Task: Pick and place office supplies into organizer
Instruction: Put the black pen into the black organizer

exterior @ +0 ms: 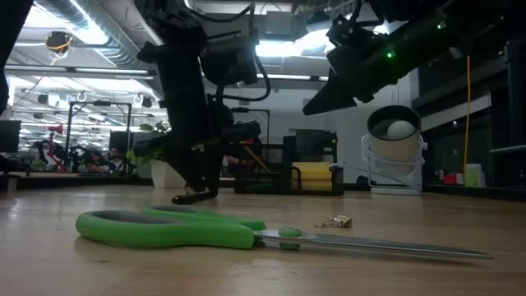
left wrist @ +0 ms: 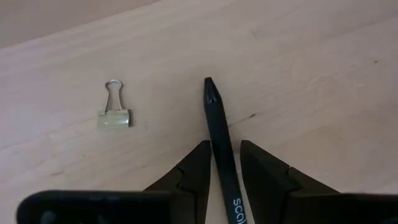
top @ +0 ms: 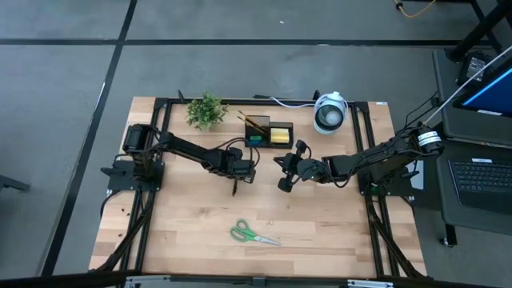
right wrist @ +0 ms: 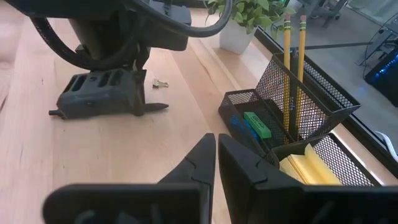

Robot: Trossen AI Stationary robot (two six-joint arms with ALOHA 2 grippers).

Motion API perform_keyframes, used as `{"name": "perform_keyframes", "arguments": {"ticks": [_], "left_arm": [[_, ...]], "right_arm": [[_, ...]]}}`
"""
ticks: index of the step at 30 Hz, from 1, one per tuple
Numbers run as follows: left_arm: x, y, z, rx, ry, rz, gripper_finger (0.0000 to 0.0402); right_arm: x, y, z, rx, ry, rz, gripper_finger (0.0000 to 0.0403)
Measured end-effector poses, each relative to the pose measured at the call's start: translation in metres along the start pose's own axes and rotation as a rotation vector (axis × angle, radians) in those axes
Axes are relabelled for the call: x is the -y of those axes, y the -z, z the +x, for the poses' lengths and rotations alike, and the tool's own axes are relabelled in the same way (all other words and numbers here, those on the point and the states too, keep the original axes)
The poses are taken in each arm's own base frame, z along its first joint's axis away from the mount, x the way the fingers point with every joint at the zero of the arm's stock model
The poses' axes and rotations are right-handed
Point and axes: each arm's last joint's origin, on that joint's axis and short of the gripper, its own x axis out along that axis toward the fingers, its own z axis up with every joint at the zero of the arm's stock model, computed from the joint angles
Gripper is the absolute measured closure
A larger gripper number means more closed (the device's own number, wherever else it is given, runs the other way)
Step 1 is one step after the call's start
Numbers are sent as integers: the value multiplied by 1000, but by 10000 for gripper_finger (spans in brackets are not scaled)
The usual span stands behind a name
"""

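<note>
the black pen (left wrist: 219, 140) lies flat on the wooden table (top: 320, 224), its long axis running straight out from the left gripper (left wrist: 225, 163), tip pointing away from the wrist. it sits right between the 2 fingers, which are closed in on its barrel, so the left gripper looks to be pinching the pen down at table level, about mid-table in the high view (top: 237, 178). a small gold binder clip (left wrist: 114, 112) lies near the pen tip, off to one side, not touching it.

the right gripper (right wrist: 216, 163) hangs above the table just beside the left one, fingers pressed together with nothing in them. near it sits the black mesh organizer (right wrist: 292, 118) with 2 pencils (right wrist: 293, 68) standing upright in the tall section, blue and green pieces (right wrist: 256, 124) in the low one, and the yellow sticky-note pad (right wrist: 317, 165). green-handled scissors (top: 253, 234) lie flat toward the table's front edge, well apart from both grippers.
</note>
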Motion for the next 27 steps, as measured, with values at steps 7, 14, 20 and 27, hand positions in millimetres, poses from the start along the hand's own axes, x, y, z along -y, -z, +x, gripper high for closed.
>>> {"name": "perform_keyframes", "arguments": {"ticks": [7,14,20,27], "left_arm": [[-1,2,0,-18,-5,103,318],[-1,3,1,-65,13,309,321],[-1,2,-5,-67,46,498,350],[0,0,-14,-59,86,615,371]], "right_arm": [[0,0,0,0,0,0,377],[0,0,0,0,0,0,377],[0,0,0,-1,0,-1,377],[0,0,0,-2,0,-2,377]]}}
